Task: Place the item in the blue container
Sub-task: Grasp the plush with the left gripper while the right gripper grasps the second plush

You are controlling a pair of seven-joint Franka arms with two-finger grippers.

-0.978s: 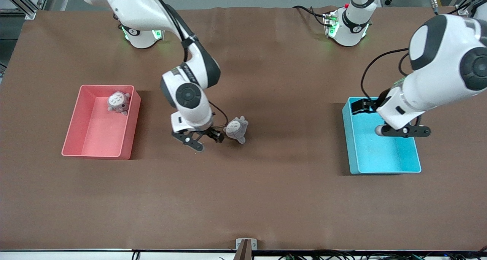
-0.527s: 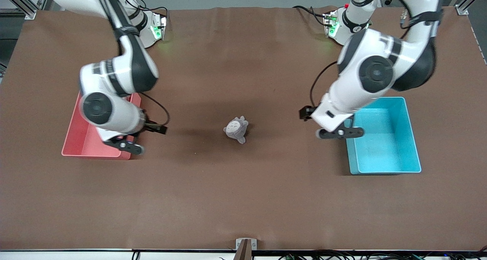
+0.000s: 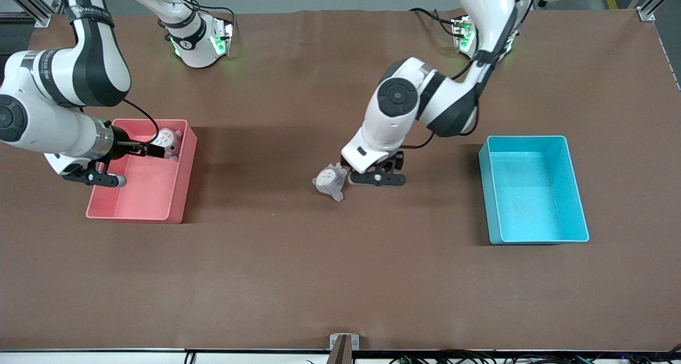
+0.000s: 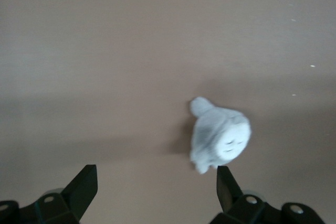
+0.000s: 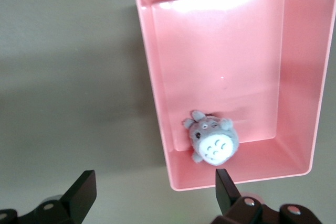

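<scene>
Small grey plush toy point(image 3: 330, 181) sitting on the brown bench point(image 3: 340, 279), middle of it, not yet picked up. Left end effector point(image 3: 376, 178) high up near the toy, fingers wide open, nothing held, probably lining up to grab. Bright blue plastic bin point(image 3: 577, 193) empty at the left arm's end, well apart from the toy. Right end effector point(image 3: 91, 179) over the pink plastic bin's point(image 3: 181, 183) rim, wide open, empty, still moving. Second grey plush toy point(image 5: 212, 142) inside, tucked in a corner. Metal frame posts at the bench corners.
</scene>
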